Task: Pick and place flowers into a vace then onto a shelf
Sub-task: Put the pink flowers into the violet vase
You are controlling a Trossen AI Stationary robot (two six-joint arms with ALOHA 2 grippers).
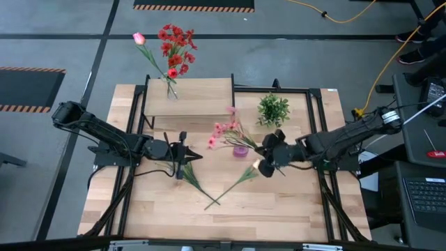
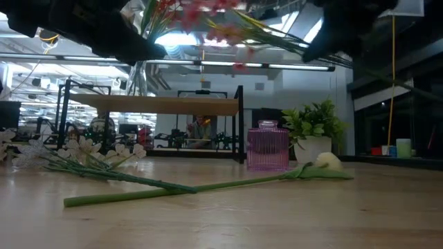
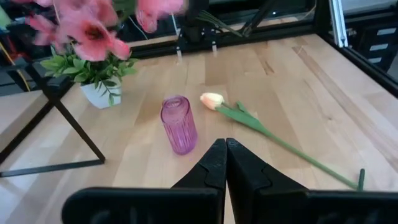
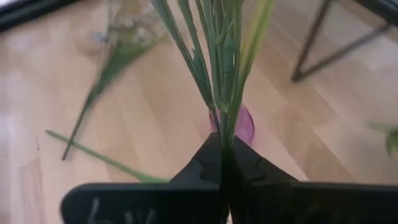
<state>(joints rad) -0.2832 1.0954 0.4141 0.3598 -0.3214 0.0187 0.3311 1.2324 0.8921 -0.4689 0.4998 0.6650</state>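
Observation:
My right gripper [image 1: 259,150] hangs over the table's middle, shut on a spray of small pink blossoms [image 1: 223,132], right above the purple ribbed vase [image 1: 240,149] that stands upright on the tabletop. My left gripper [image 3: 225,152] is shut on nothing, level, a little to the left of the vase [image 3: 179,124]. A cream tulip [image 3: 212,99] and a pale sprig [image 2: 83,153] lie flat on the table, their stems crossing. On the shelf [image 1: 188,97] stands a glass vase with red flowers [image 1: 175,45] and a pink tulip [image 1: 139,38]. My right gripper pinches the pink spray's bundle of thin green stems [image 4: 222,118] between its two fingers. The fingers come from the table's right, slanting down, and lie across the stems. The spray is lifted clear, its blossoms [image 2: 214,21] reaching toward the table's left, above the purple vase [image 4: 242,124].
A small bushy green plant in a white pot [image 1: 273,109] stands at the back right, near the shelf's black legs [image 3: 68,124]. The near half of the tabletop holds only the two lying flowers. A black frame rail [image 1: 317,125] runs along the table's right side.

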